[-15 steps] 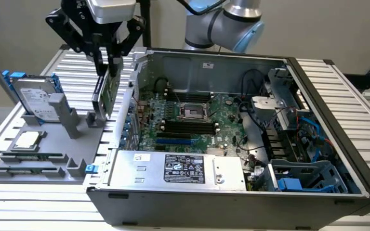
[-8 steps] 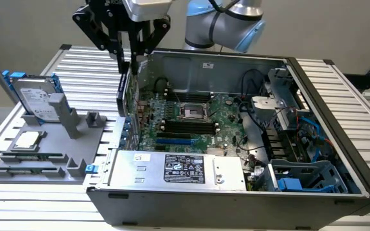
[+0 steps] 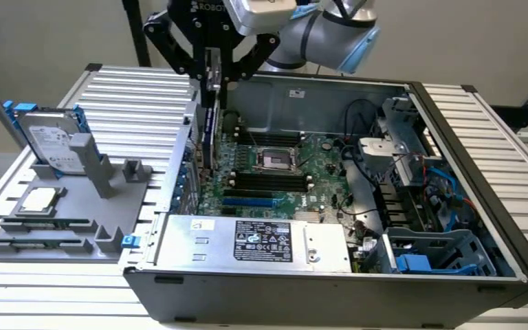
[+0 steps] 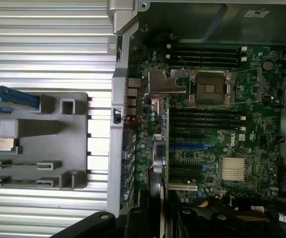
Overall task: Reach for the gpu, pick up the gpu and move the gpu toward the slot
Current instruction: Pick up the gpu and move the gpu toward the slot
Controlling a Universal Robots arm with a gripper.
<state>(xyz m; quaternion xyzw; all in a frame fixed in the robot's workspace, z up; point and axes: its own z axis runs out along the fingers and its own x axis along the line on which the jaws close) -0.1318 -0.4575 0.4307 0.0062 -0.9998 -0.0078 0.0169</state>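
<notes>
My gripper hangs over the open computer case, shut on the gpu. The card hangs on edge, thin and dark, reaching down along the case's wall on the exterior view's left, with its lower end just above the motherboard. In the wrist view the gpu is edge-on between my fingers, its silver bracket at the far end, near the processor socket. The blue expansion slot lies on the board close beside the card's edge.
A grey fixture outside the case holds a silver hard drive with blue rails, a processor chip and memory sticks. The power supply fills the case's near side. A drive cage and cables are on the right.
</notes>
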